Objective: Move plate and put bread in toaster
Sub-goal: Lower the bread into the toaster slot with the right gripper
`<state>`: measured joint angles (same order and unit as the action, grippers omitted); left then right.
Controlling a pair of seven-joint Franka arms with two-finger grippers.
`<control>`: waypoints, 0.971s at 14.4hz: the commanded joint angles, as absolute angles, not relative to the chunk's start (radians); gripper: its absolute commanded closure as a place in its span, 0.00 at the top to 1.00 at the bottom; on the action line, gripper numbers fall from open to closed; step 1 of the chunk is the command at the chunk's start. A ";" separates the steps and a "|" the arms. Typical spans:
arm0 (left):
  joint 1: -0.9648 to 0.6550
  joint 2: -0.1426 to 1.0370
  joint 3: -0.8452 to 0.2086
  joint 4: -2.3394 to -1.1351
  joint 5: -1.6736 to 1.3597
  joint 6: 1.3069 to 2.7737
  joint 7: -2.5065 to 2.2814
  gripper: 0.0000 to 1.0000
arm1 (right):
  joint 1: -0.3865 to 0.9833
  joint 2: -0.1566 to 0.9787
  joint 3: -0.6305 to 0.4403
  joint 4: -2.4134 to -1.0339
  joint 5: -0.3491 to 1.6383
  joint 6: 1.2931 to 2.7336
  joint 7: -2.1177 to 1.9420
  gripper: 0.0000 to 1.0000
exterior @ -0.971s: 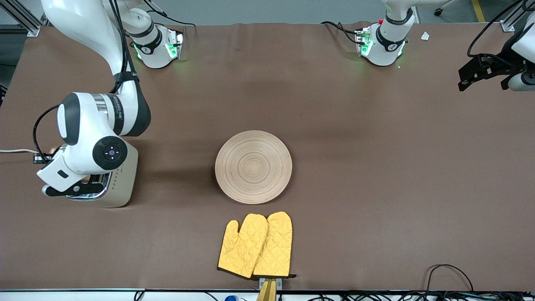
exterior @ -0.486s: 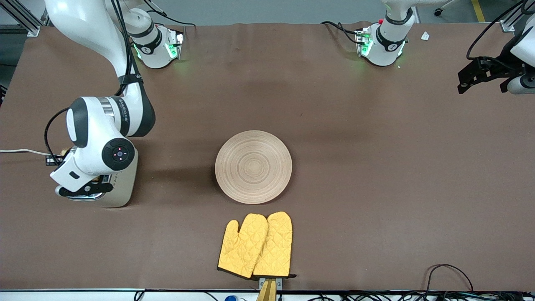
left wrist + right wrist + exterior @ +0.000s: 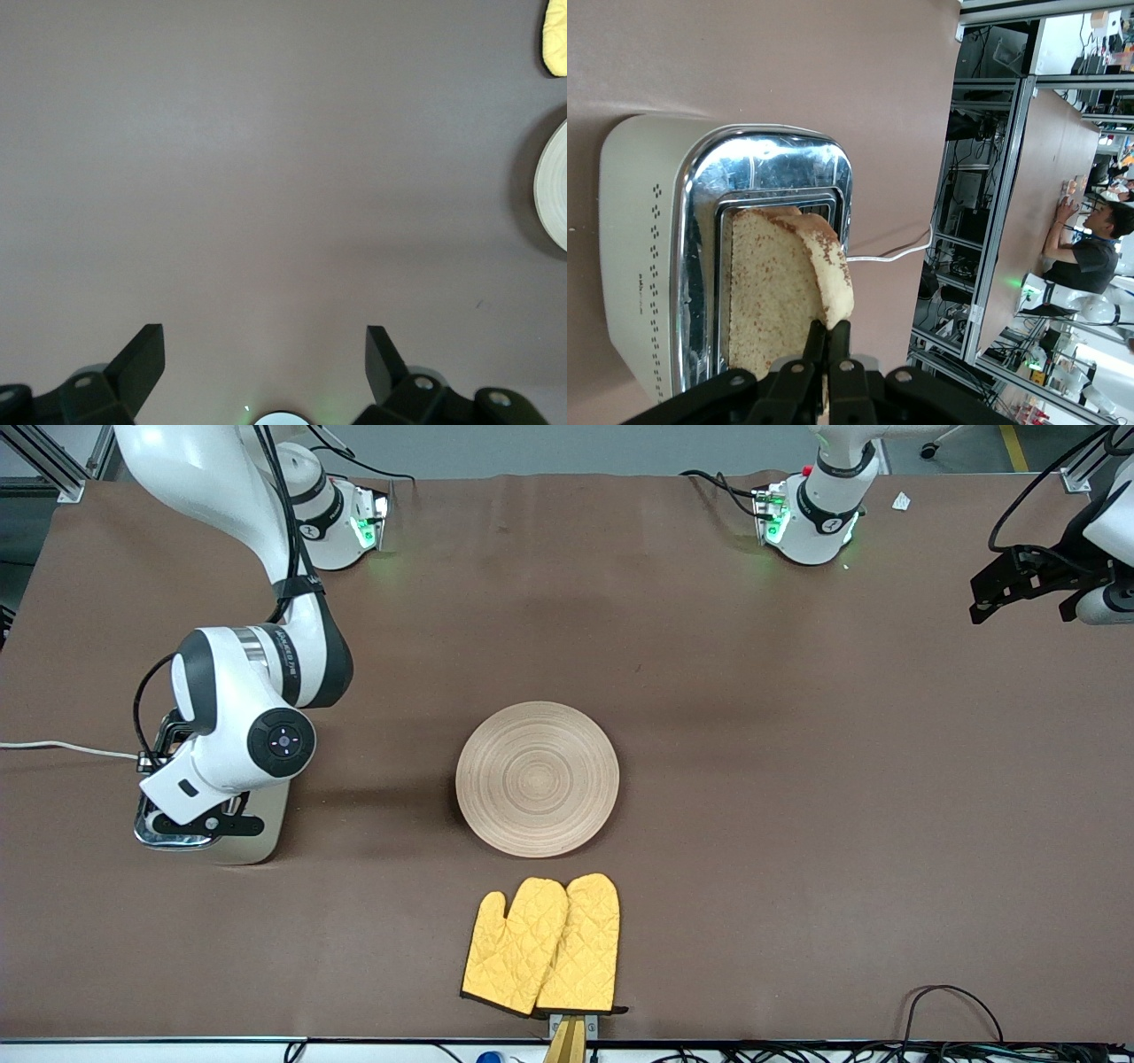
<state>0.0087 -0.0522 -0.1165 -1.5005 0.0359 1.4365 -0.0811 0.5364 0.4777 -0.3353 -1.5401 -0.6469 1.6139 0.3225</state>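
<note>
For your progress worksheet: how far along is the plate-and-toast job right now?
Done: the plate sits bare at mid-table. In hand: the right end effector is shut on the bread, over the toaster. Left: lower it into a slot and release. The left end effector waits open over bare table.

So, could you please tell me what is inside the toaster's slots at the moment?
In the right wrist view, the bread stands partly in a slot of the toaster, its top sticking out, pinched by the shut right claw. Its lower part is hidden inside. The front view shows neither; the arm covers them.
</note>
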 commanded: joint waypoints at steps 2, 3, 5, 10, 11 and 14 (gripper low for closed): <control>0.023 -0.061 -0.110 -1.506 0.012 1.448 -0.086 1.00 | 0.509 0.466 -0.333 -1.557 -0.612 1.646 0.345 0.05; 0.023 -0.061 -0.110 -1.506 0.012 1.448 -0.086 1.00 | 0.497 0.466 -0.333 -1.557 -0.611 1.651 0.345 0.09; 0.025 -0.063 -0.112 -1.506 0.012 1.448 -0.084 1.00 | 0.480 0.465 -0.333 -1.554 -0.597 1.652 0.345 0.25; 0.025 -0.066 -0.110 -1.505 0.012 1.443 -0.083 1.00 | 0.468 0.453 -0.333 -1.549 -0.558 1.657 0.337 0.59; 0.026 -0.066 -0.110 -1.505 0.012 1.442 -0.080 1.00 | 0.468 0.443 -0.333 -1.549 -0.555 1.652 0.334 0.62; 0.025 -0.066 -0.112 -1.505 0.015 1.439 -0.078 1.00 | 0.463 0.396 -0.334 -1.551 -0.508 1.644 0.289 0.64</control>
<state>0.0230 -0.0523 -0.1144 -1.5004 0.0320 1.4386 -0.0812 0.4731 0.4599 -0.3401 -1.5310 -0.5446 1.6523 0.3223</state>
